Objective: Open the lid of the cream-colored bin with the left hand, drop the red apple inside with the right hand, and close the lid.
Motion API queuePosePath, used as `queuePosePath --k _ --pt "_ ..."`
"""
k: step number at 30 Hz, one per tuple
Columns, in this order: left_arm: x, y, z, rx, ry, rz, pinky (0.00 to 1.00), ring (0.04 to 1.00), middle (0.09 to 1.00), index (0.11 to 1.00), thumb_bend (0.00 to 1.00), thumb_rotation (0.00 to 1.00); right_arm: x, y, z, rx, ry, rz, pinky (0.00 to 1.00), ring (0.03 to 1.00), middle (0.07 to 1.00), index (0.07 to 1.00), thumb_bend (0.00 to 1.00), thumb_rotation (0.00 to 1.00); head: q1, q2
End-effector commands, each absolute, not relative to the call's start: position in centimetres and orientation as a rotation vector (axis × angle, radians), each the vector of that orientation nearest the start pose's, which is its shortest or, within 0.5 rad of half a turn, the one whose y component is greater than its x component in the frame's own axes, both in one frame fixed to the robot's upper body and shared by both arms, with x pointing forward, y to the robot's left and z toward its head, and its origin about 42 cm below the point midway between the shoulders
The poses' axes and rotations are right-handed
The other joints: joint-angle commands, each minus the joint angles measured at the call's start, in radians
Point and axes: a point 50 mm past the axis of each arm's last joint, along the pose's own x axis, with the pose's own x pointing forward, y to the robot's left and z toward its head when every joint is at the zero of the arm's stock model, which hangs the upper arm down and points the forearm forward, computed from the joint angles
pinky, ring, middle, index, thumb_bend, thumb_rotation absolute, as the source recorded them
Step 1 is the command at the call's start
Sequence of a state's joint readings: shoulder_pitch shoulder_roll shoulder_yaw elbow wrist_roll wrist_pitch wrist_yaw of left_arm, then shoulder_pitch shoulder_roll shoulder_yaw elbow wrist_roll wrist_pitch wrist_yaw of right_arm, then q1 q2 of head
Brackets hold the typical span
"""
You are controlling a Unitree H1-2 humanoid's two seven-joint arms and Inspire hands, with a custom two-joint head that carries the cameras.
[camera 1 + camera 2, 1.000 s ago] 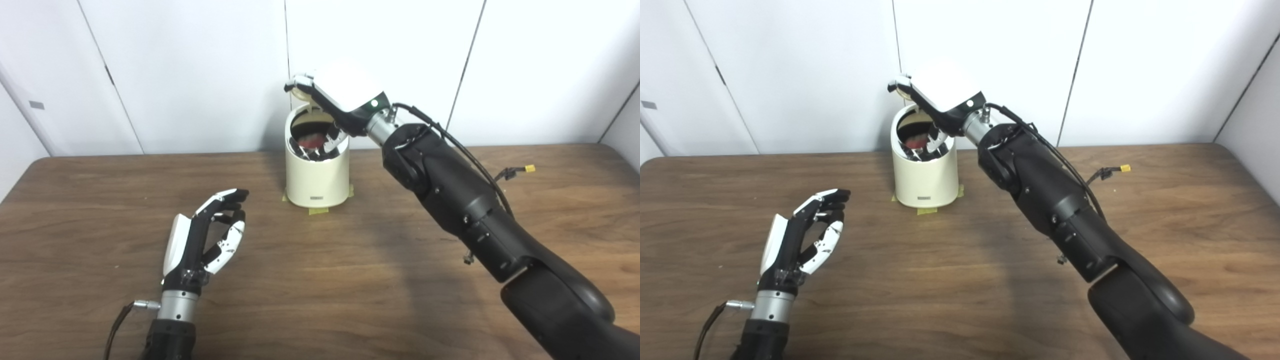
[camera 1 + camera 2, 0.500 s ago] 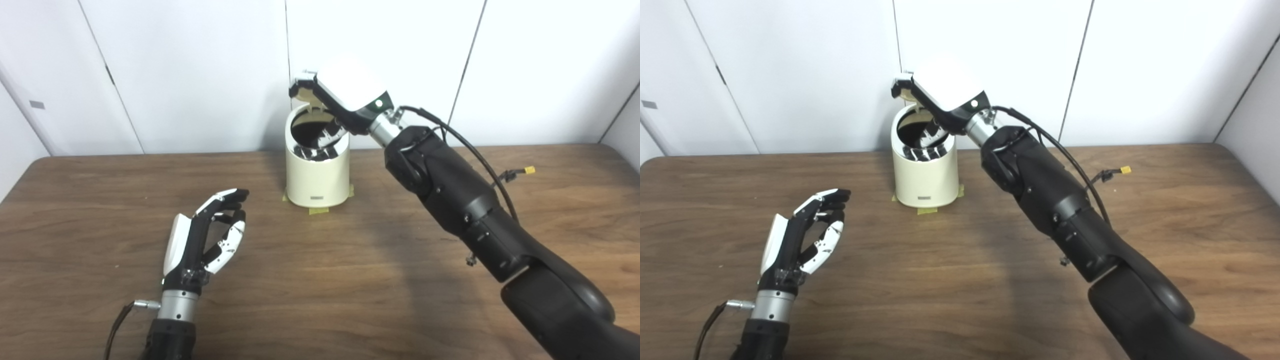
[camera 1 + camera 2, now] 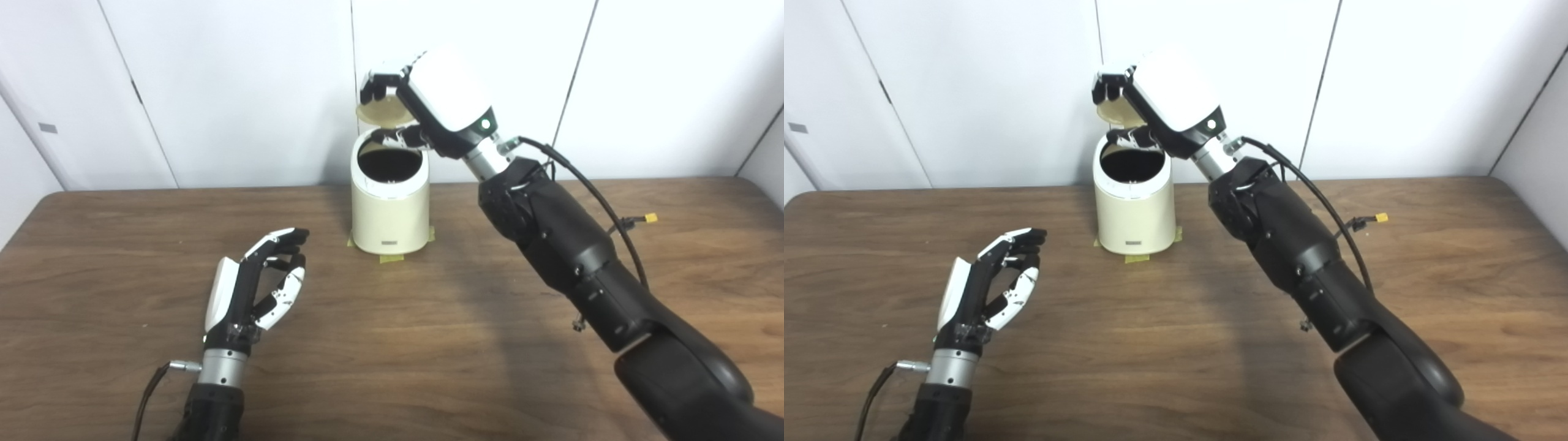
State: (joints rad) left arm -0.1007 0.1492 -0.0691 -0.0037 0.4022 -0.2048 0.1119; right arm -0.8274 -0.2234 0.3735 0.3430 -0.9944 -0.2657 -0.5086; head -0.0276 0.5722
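Left eye view: right robot hand [image 3: 429,104], empty, fingers curled, masks bin [image 3: 390,208] lid [image 3: 378,114]; left robot hand [image 3: 257,288] open.

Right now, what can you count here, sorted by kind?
Robot hands: 2, the left hand resting low over the brown wooden table, the right hand raised above the bin.
Cream-colored round bins: 1, its hinged lid standing open.
Strips of yellow tape under the bin: 3.
Red apples in view: 0.
Total: 6.
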Motion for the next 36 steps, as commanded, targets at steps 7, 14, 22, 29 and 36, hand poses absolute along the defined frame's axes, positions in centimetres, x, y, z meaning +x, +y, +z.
queuePosePath --k 7,14,22,29,36 --pt "31.2 22.8 13.4 0.524 -0.356 -0.019 0.61 0.71 0.739 0.743 0.24 0.56 42.8 -18.4 29.6 -0.873 -0.937 -0.101 0.24 0.311 0.466 0.483 0.52 0.0 -0.004 0.001" --pt "31.2 23.1 13.4 0.529 -0.353 -0.018 0.61 0.712 0.74 0.741 0.25 0.56 39.7 -22.7 23.0 -0.714 -0.765 -0.063 0.39 0.475 0.495 0.479 0.52 0.0 -0.007 0.002" --pt "31.2 23.2 13.4 0.527 -0.355 -0.01 0.61 0.712 0.739 0.741 0.25 0.56 36.5 -24.7 18.0 -0.647 -0.603 -0.088 0.56 0.69 0.711 0.497 0.48 0.15 -0.004 0.004" --pt "31.2 23.4 13.4 0.537 -0.363 -0.007 0.61 0.713 0.739 0.742 0.24 0.48 34.6 -24.9 15.2 -0.636 -0.489 -0.106 0.61 0.717 0.741 0.737 0.29 0.62 -0.003 0.006" --pt "31.4 23.7 13.3 0.547 -0.359 0.001 0.61 0.71 0.735 0.738 0.24 0.47 35.0 -25.2 13.9 -0.623 -0.486 -0.118 0.6 0.717 0.736 0.73 0.25 0.51 -0.001 0.003"
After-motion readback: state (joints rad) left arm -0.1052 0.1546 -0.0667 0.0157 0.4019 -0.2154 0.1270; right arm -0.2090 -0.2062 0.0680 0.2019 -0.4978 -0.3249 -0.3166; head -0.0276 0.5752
